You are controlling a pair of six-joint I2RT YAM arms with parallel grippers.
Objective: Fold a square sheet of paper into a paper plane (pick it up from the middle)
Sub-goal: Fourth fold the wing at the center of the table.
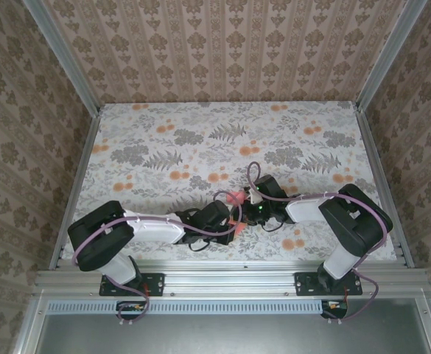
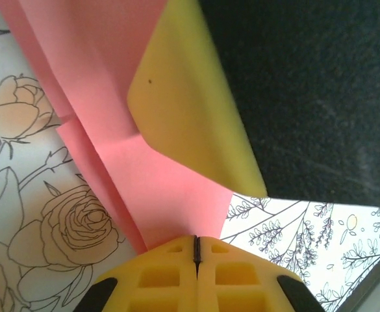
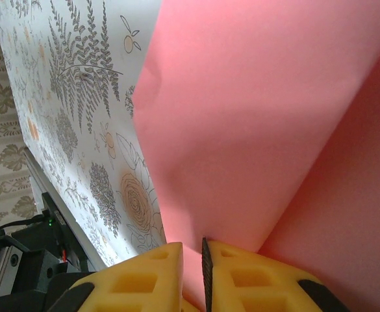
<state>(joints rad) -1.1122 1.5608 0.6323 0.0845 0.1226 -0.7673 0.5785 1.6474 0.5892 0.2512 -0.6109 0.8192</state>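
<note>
Holds paper (image 2: 105, 58) off the surface (image 1: 200, 125), low over its near middle, between the two arms. Clamps left pincer (image 2: 196, 250) tight on a folded edge, with jaws flush and pink sheet running into the seam. Straddles the same paper with right pincer (image 3: 193, 253), jaws part open on a crease dropping into the slit. Looks partly folded, with layered flaps but no dart shape yet. Handles as very light, thin and limp: sags where unsupported, creases at any pinch, likely tears if pulled apart by both arms. Probably not slippery in the grip. Best taken on doubled edges or along the centre crease, stiffer there; avoid single-layer corners. Needs gentle, matched moves to keep folds straight.
</note>
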